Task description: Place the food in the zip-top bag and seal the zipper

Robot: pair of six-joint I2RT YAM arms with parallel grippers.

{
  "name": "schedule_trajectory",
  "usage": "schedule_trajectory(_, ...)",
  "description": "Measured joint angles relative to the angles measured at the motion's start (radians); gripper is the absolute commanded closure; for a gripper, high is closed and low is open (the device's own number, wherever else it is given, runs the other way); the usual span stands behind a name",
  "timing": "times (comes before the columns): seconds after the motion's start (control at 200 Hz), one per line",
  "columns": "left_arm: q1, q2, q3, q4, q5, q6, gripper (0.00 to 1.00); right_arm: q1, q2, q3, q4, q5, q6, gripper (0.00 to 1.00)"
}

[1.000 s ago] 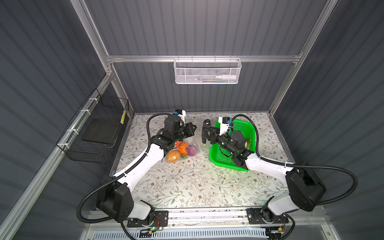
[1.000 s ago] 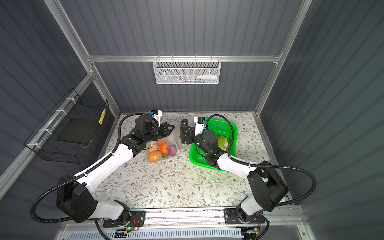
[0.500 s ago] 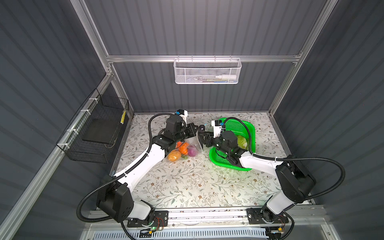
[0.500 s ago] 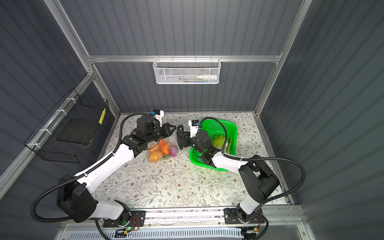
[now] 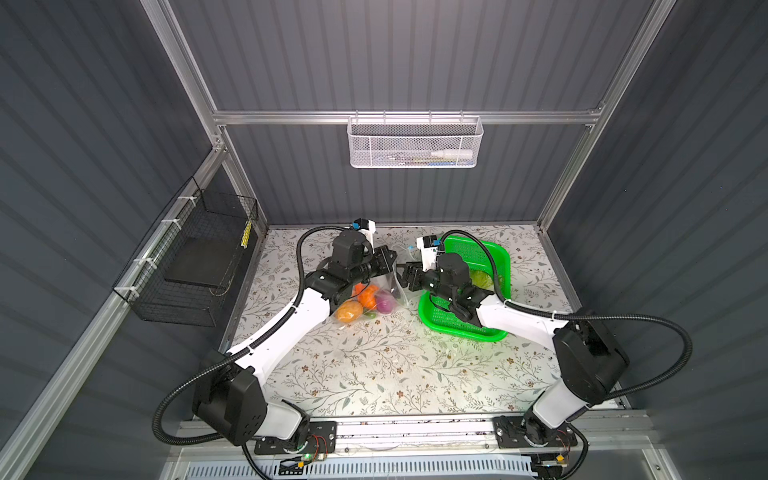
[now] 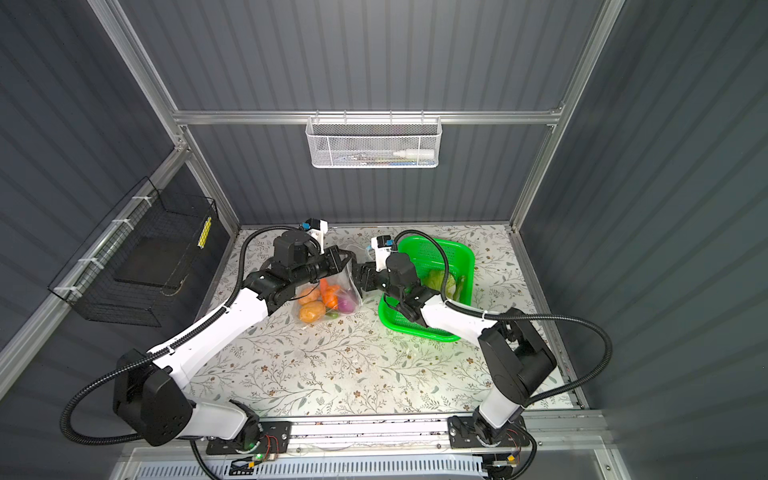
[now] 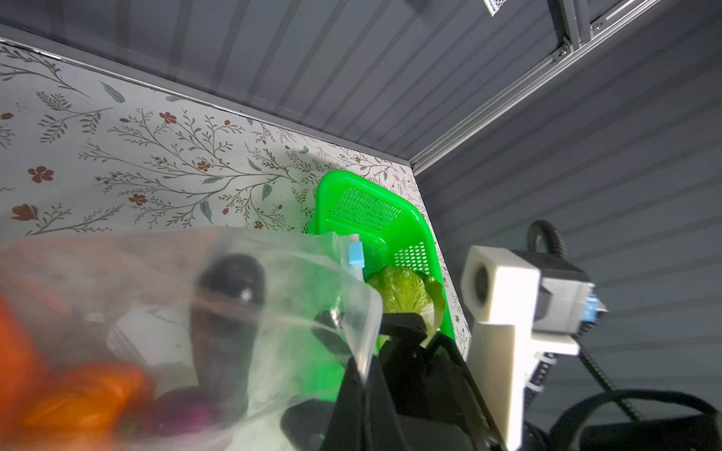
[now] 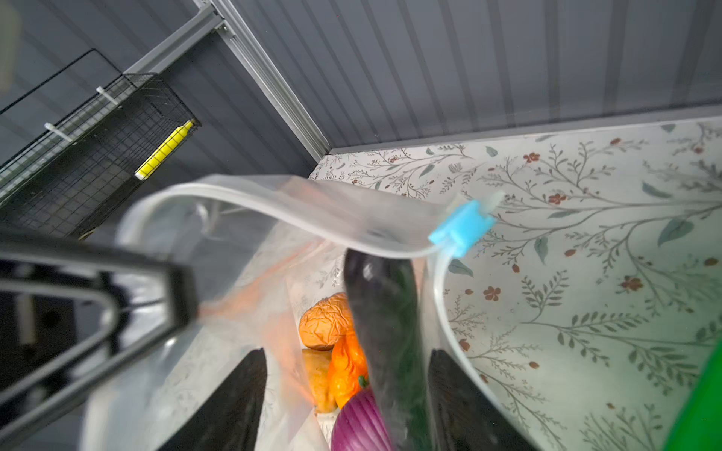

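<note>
We log the right gripper at the zip-top bag mouth, jaws apart. The eggplant stands between them, inside the bag. The left gripper is clamped on the bag rim. The cabbage lies in the green basket.

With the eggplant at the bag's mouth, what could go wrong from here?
The eggplant is partway into the zip-top bag; it may lodge upright and block the slider.
The right gripper, jaws open at the mouth, could snag the rim pulling out.
Only the left gripper pinches the rim; a slip collapses it before the cabbage goes in.
</note>
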Motion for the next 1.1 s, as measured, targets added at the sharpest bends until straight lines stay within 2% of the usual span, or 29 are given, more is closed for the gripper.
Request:
schedule_trajectory(0.295, 0.0, -0.001, 0.0, 0.001, -0.014, 0.0, 1.0, -0.014, -0.244, 0.006, -0.175, 0.053, -0.117, 0.25)
schedule_trajectory(0.56, 0.0, -0.001, 0.0, 0.001, -0.014, 0.0, 1.0, -0.077, -0.258, 0.017, -0.413, 0.061, -0.174, 0.27)
schedule_trajectory(0.62, 0.0, -0.001, 0.0, 0.001, -0.014, 0.0, 1.0, -0.089, -0.241, 0.017, -0.449, 0.046, -0.172, 0.31)
schedule_trajectory(0.73, 0.0, -0.001, 0.0, 0.001, -0.014, 0.0, 1.0, -0.098, -0.196, 0.017, -0.493, 0.021, -0.167, 0.51)
schedule_trajectory(0.86, 0.0, -0.001, 0.0, 0.001, -0.014, 0.0, 1.0, -0.105, -0.137, 0.018, -0.519, 0.003, -0.141, 0.62)
schedule_trajectory(1.101, 0.0, -0.001, 0.0, 0.001, -0.014, 0.0, 1.0, -0.125, -0.061, 0.057, -0.542, -0.039, -0.113, 0.93)
